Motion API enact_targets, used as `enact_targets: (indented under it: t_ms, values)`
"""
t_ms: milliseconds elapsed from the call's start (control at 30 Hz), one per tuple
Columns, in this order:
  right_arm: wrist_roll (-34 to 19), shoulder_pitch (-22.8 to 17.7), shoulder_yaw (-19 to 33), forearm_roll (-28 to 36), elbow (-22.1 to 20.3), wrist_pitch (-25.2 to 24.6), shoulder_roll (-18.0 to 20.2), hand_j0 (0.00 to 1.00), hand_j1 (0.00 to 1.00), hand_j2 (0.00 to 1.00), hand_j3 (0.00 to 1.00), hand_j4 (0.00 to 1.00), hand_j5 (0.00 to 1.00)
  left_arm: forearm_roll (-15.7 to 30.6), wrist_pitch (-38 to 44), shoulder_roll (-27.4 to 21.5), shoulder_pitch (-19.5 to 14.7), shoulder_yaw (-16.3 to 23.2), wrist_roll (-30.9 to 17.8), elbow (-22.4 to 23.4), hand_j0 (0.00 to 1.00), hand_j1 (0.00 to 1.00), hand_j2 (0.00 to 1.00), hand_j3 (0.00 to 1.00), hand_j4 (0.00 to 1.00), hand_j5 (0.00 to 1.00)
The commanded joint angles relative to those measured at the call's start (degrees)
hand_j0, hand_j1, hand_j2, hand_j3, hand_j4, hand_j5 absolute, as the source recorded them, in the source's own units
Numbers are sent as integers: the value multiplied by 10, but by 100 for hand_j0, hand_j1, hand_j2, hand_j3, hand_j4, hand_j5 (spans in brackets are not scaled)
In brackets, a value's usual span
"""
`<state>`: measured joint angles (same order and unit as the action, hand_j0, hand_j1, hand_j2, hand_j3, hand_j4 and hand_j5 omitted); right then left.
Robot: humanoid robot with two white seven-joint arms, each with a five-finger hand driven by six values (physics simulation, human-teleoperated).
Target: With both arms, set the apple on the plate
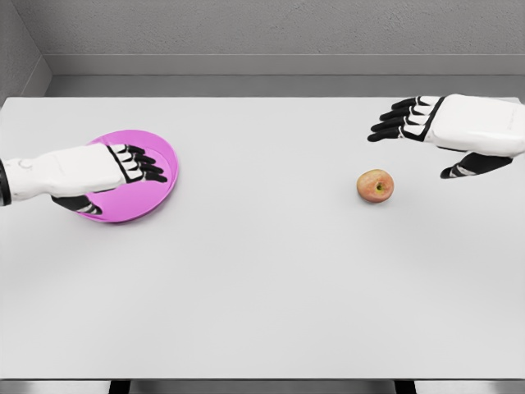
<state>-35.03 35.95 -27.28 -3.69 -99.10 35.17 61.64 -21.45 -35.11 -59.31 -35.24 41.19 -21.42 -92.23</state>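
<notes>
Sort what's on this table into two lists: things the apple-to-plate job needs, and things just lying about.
Part of the job:
- apple, lying on the table right of the middle
- pink plate, at the left
- left hand, over the plate, fingers extended
- right hand, open, beyond and right of the apple, not touching it

Just lying about:
- nothing else; only the bare grey table itself

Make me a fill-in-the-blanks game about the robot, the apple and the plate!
1. The plate is the colour ____.
2. The apple lies on the ____, not on the plate.
3. The hand over the plate is the robot's ____ hand.
4. The right hand is beside the apple with its fingers ____, holding nothing.

Missing words: pink; table; left; open
</notes>
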Motion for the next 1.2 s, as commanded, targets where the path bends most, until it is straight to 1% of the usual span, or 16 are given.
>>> enact_targets:
  t_ms: [0, 67, 167, 233, 267, 300, 333, 367, 433, 500, 533, 567, 700, 833, 967, 1167]
  values:
    - [0, 0, 0, 3, 0, -2, 1, 100, 100, 100, 100, 100, 100, 26, 1, -8, 0, 6, 0, -7, 100, 100, 100, 100, 100, 100]
    - [0, -1, 22, 3, 2, -2, 1, 100, 100, 100, 100, 100, 100, 26, 1, -8, -1, 8, -1, -2, 100, 100, 100, 100, 100, 100]
    - [0, -7, 26, 11, 7, -2, 1, 100, 100, 100, 100, 100, 100, 26, 1, -9, -1, 9, -1, -1, 100, 100, 100, 100, 100, 100]
    - [0, -11, 2, 84, 16, -2, 0, 100, 100, 100, 100, 100, 100, 26, 1, -8, -1, 7, -1, -1, 100, 100, 100, 100, 100, 100]
    - [0, -7, -3, 117, 25, -42, -8, 100, 100, 100, 100, 100, 100, 26, 1, -8, -1, 6, -2, -1, 100, 100, 100, 100, 100, 100]
    - [0, -4, -3, 130, 33, -84, -41, 100, 100, 100, 100, 100, 100, 26, 1, -8, -1, 6, -3, -1, 100, 100, 100, 100, 100, 100]
    - [0, -4, -3, 130, 43, -95, -56, 100, 100, 100, 100, 100, 100, 26, 1, -8, -2, 6, -10, -1, 100, 100, 100, 100, 100, 100]
    - [0, -4, -3, 130, 51, -97, -64, 100, 100, 100, 100, 100, 100, 26, 1, -8, -4, 4, -22, -1, 100, 100, 100, 100, 100, 100]
    - [0, 1, -3, 124, 105, -96, -113, 100, 100, 100, 100, 100, 100, 26, 1, -7, -4, 2, -30, -1, 100, 100, 100, 100, 100, 100]
    - [0, 12, -4, 87, 138, -96, -135, 99, 99, 99, 99, 99, 99, 26, 1, -7, -4, 2, -30, -1, 100, 100, 100, 100, 100, 100]
    - [0, 15, -4, 64, 153, -96, -158, 99, 99, 99, 99, 99, 99, 26, 1, -7, -4, 3, -30, -2, 100, 100, 100, 100, 100, 100]
    - [0, 16, -10, 61, 157, -96, -167, 99, 99, 99, 99, 99, 99, 26, 1, -8, -4, 3, -30, -2, 100, 100, 100, 100, 100, 100]
    - [0, 13, -25, 52, 155, -83, -158, 99, 99, 99, 99, 99, 99, 26, 1, -8, -4, 3, -30, -3, 100, 100, 100, 100, 100, 100]
    - [0, 5, -22, 52, 152, -36, -107, 100, 100, 100, 100, 100, 100, 26, 1, -9, -4, 3, -30, -4, 100, 100, 100, 100, 100, 100]
    - [0, -14, -23, 52, 138, -2, -83, 100, 100, 100, 100, 100, 100, 26, 1, -9, -4, 3, -30, -4, 100, 100, 100, 100, 100, 100]
    - [0, -23, -54, 51, 131, -3, -81, 100, 100, 100, 100, 100, 100, 26, 1, -9, -4, 3, -31, -4, 100, 100, 100, 100, 100, 100]
